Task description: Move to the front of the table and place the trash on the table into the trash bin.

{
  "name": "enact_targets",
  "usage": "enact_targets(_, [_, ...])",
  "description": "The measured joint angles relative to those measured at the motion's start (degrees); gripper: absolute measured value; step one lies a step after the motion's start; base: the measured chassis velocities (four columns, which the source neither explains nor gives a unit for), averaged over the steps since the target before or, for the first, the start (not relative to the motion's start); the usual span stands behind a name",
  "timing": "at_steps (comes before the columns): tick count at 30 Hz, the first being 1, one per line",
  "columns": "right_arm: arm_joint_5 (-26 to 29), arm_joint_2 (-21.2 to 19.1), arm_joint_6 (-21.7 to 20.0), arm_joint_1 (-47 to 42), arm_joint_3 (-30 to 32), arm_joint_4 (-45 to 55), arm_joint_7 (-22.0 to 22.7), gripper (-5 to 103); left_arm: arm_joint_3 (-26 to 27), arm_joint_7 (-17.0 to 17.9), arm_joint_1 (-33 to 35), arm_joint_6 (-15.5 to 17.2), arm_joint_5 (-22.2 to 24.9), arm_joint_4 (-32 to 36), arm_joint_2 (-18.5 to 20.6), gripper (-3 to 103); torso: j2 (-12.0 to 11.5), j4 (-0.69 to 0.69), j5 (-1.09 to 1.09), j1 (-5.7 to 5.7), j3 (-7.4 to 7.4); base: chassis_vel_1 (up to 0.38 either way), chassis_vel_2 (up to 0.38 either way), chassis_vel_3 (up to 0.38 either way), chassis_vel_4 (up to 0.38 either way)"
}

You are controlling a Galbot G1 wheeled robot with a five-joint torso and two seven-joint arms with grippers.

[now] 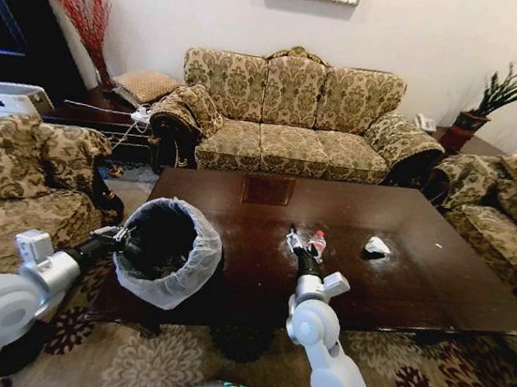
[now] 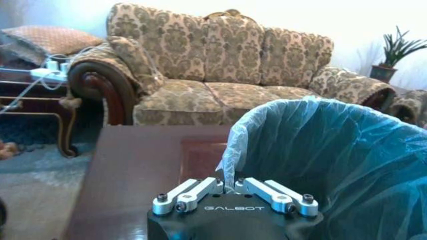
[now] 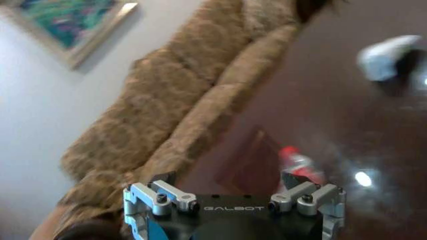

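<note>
One table (image 1: 400,268) fills the frame's middle; the bin (image 1: 168,250) sits lower left, its liner rim pinched in the left gripper (image 1: 121,233). Centre frame, the right gripper (image 1: 296,247), fingers spread, reaches the bottle (image 1: 316,245); a tissue (image 1: 376,247) lies to the right

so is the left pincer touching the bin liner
Touching: the left wrist view shows the left pincer shut on the liner at the trash bin's rim.
</note>
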State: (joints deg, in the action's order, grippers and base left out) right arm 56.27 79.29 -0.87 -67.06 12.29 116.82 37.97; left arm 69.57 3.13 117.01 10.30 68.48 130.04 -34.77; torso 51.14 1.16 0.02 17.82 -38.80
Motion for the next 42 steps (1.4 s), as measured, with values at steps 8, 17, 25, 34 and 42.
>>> enact_targets(8, [6.2, 0.4, -4.6, 5.3, 1.4, -5.5, 8.8, 100, 0.0, -0.1, 0.2, 0.0, -0.2, 0.6, 0.1, 3, 0.0, -0.02, 0.07, 0.01, -0.01, -0.201, -0.191, 0.159, 0.168])
enact_targets(17, [8.0, -0.3, -14.6, 12.6, -1.4, -15.0, 7.5, 100, -1.0, 0.0, 0.0, -0.1, -1.4, 0.6, -0.4, 3, 0.0, 0.05, -0.04, 0.01, 0.00, 0.018, 0.022, -0.010, -0.003])
enact_targets(25, [9.4, 2.8, -15.6, 18.6, -3.2, -22.0, 10.6, 102, -1.5, -0.5, -0.4, -0.9, -2.0, -0.4, -0.6, 3, 0.0, -0.01, -0.02, 0.01, -0.01, 0.006, 0.002, 0.001, -0.001])
enact_targets(34, [10.1, 2.8, -14.8, 18.9, -3.4, -25.4, 8.7, 73, -2.3, -0.9, -1.1, -1.1, -2.5, -1.3, -0.2, 3, 0.0, 0.01, -0.02, 0.00, 0.00, 0.000, 0.000, 0.000, 0.000])
enact_targets(42, [10.6, 2.1, -14.4, 19.2, -3.1, -26.4, 7.8, 53, -2.9, -1.0, -1.7, -1.2, -2.7, -1.8, 0.0, 3, 0.0, 0.00, -0.02, 0.00, 0.01, 0.000, 0.000, 0.000, 0.000])
